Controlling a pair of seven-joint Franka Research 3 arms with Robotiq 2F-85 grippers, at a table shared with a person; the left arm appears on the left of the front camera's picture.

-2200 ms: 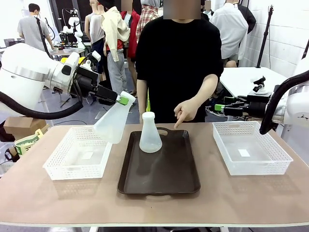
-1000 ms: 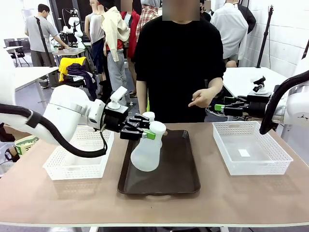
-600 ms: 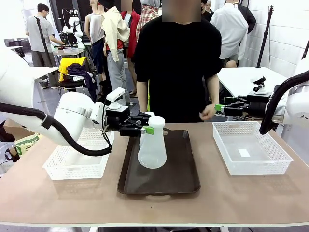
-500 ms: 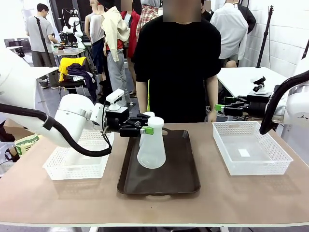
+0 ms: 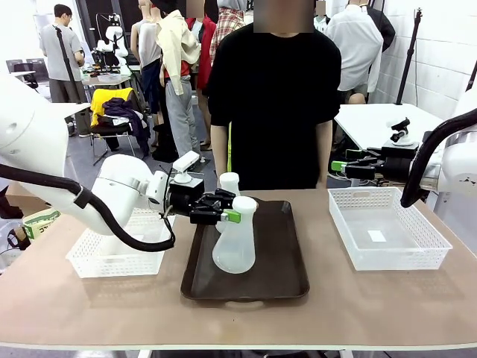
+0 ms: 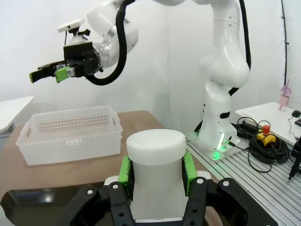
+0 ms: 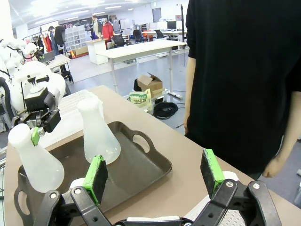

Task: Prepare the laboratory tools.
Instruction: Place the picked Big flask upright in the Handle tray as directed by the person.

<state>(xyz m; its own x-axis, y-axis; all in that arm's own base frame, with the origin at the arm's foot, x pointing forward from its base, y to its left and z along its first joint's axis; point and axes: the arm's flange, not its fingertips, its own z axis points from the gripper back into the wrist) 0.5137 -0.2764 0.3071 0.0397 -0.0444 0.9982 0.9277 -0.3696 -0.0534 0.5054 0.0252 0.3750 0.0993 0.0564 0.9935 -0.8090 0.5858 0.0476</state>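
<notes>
I have the left pincer (image 5: 232, 215) clamped on the neck of the near flask (image 5: 235, 246), which I am lowering to the brown tray (image 5: 276, 276) at mid-bench. In my left wrist view the green pads (image 6: 125, 170) press both sides of that neck. The second flask (image 5: 229, 183) stands just behind it on the tray's far part. My right pincer (image 7: 154, 175) hangs wide open, gripping nothing, beyond the right basket (image 5: 387, 257). The person (image 5: 272, 97) stands at the far edge.
</notes>
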